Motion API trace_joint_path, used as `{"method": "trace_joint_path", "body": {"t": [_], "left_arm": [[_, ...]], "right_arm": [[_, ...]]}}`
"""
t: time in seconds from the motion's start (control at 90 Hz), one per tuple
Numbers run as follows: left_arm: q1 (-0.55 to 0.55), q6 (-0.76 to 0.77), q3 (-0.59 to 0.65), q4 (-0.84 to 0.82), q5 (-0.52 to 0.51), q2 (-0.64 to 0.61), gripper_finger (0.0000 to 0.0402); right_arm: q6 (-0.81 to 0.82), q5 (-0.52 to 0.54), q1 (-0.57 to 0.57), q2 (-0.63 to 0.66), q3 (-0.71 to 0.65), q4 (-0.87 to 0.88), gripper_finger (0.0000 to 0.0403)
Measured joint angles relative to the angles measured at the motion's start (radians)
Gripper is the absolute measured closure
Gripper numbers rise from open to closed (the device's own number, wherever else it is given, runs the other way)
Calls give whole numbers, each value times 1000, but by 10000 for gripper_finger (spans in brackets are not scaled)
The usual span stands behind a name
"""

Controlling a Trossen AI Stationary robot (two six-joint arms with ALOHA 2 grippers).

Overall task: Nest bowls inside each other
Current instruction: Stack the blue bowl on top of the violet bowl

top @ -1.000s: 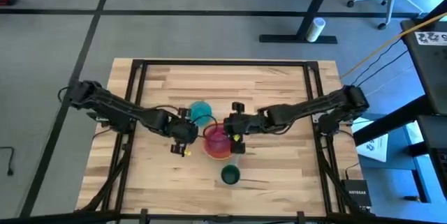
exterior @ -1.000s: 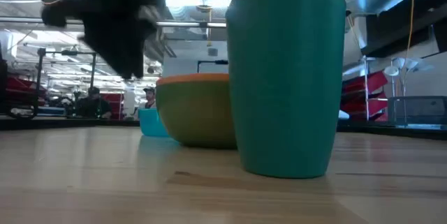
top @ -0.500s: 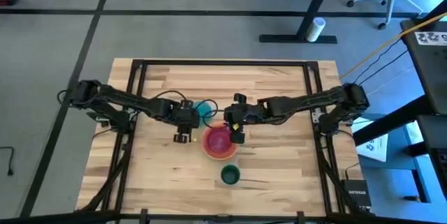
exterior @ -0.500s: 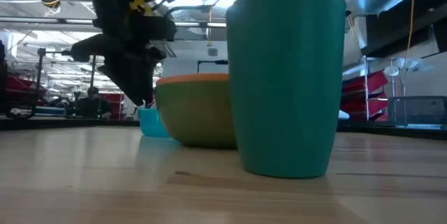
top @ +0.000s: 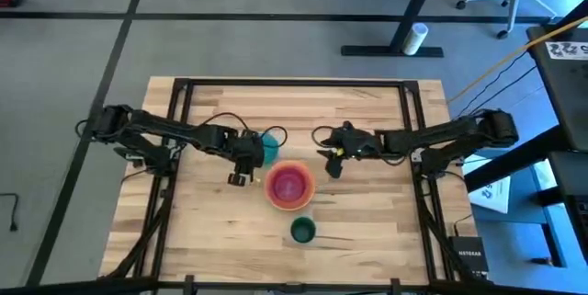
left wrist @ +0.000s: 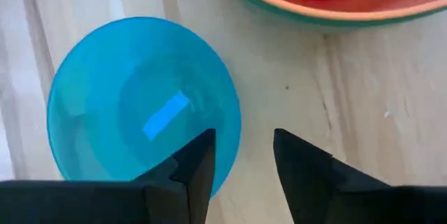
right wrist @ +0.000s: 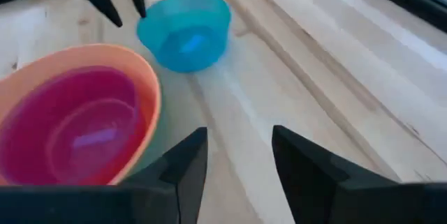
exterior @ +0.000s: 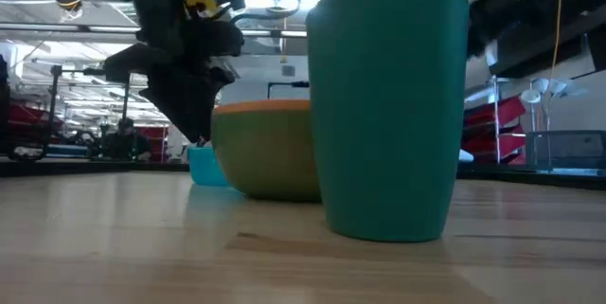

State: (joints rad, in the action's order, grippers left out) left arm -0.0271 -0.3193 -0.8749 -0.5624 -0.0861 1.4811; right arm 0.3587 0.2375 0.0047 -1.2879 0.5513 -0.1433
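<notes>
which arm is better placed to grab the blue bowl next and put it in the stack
Left. The left gripper is open right at the blue bowl, one finger over its rim in its wrist view. The right gripper is open too, but sits apart from it, on the far side of the stacked bowls.

Blue bowl (left wrist: 143, 109) on wooden table (left wrist: 300, 77), its rim between parted jaws; orange bowl (left wrist: 328, 8) beyond.

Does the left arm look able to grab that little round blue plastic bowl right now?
Probably yes: the left gripper is open right at the blue bowl, one finger over its rim, nothing between.
</notes>
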Motion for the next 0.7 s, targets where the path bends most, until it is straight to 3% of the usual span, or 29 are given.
{"method": "trace_joint_path", "body": {"t": [0.2, 0.411, 0.489, 0.7], "left_arm": [[-26, -29, 0, 22, 45, 73, 291], [-63, 12, 0, 25, 18, 153, 369], [-74, 48, 0, 13, 12, 151, 394], [-70, 97, -6, -58, -21, 80, 401]], "right_arm": [[35, 4, 1, 33, -86, -104, 256], [37, 8, 1, 34, -90, -117, 256], [37, 26, 1, 34, -90, -108, 256], [56, 68, 1, 33, -90, -21, 256]]}}
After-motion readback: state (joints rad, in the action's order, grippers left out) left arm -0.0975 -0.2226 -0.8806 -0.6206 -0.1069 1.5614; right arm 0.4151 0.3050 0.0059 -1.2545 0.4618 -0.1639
